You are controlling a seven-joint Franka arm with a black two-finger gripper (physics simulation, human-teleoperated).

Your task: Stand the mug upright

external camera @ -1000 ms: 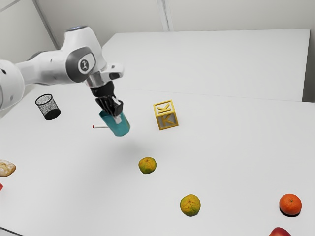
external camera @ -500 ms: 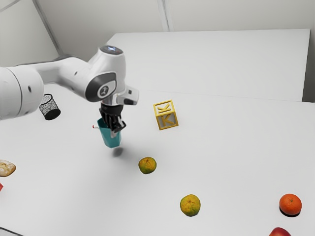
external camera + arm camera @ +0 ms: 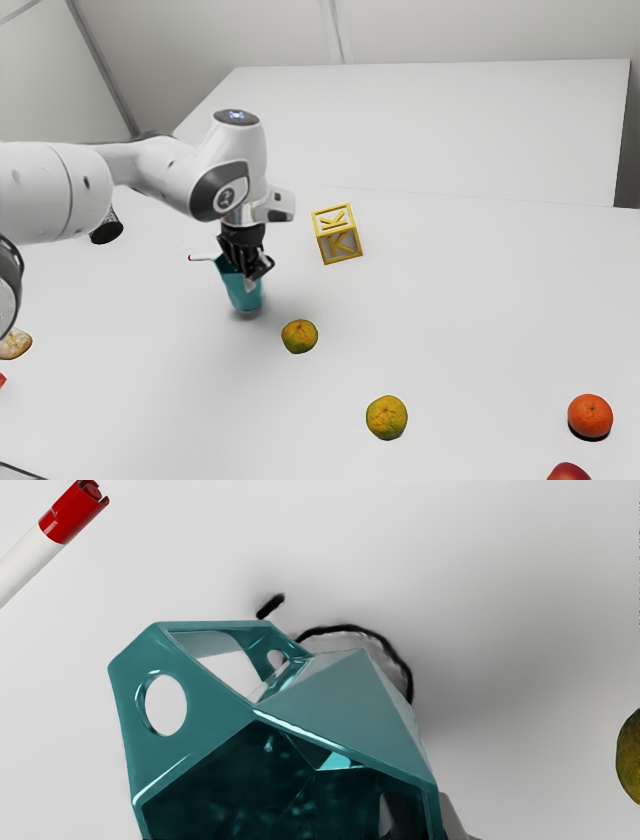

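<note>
One teal mug (image 3: 244, 297) is in the grasp of the gripper (image 3: 250, 277); the claw is clenched on the mug's side wall, with one finger inside the cup and the other against the outside; the pinched wall is on the side toward the nearer tangerine. The mug leans a little, close to upright, with its mouth up and its base down at the table (image 3: 480, 300); whether the base touches the tabletop I cannot tell; its angular handle, pierced by round holes, is on the side toward the marker.

Just beyond the mug lies the marker (image 3: 30, 565), white with a red cap; next comes a green and orange tangerine (image 3: 299, 336), near the mug and apart from it; a yellow letter block (image 3: 337, 236) sits toward the exterior view's right from the mug, with a K on its faces; a black mesh cup (image 3: 107, 231) is partly hidden behind the arm, toward that view's left.

Farther off is a second tangerine (image 3: 386, 417); a piece of bread (image 3: 15, 345) is partly covered by the arm; a red object (image 3: 2, 380) is cut off by the exterior view's left edge; well apart from the mug are a red fruit (image 3: 569, 472), cut off at the bottom edge, and an orange (image 3: 590, 416).
</note>
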